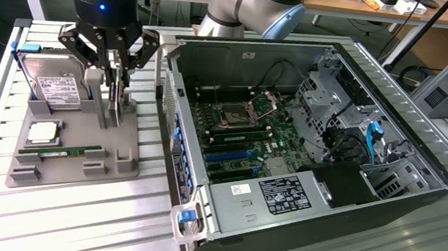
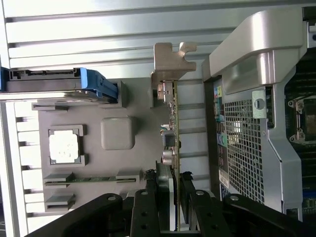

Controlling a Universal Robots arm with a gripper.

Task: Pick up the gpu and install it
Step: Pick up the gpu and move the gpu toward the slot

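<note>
Here, the gripper (image 2: 175,197) is reaching down over the gpu (image 2: 174,113), its two black fingers (image 2: 164,185) pressing against opposite faces of the thin card, so it is clasping the gpu. The card is held on edge, with its silvery metal bracket at the end away from the fingers. In the exterior view the gripper (image 1: 110,93) is clamping the gpu (image 1: 111,115) while the card's lower end is hanging above the grey holder tray (image 1: 69,147).

Around the card, the tray is carrying a green memory stick (image 1: 61,150), a square processor chip (image 1: 44,133) and, further off, a silver hard drive (image 1: 55,87) with a white label.

Beyond the tray, toward the exterior view's right, the open computer case (image 1: 215,44) is lying on the slatted table (image 1: 76,210), showing its motherboard (image 1: 240,133).
</note>
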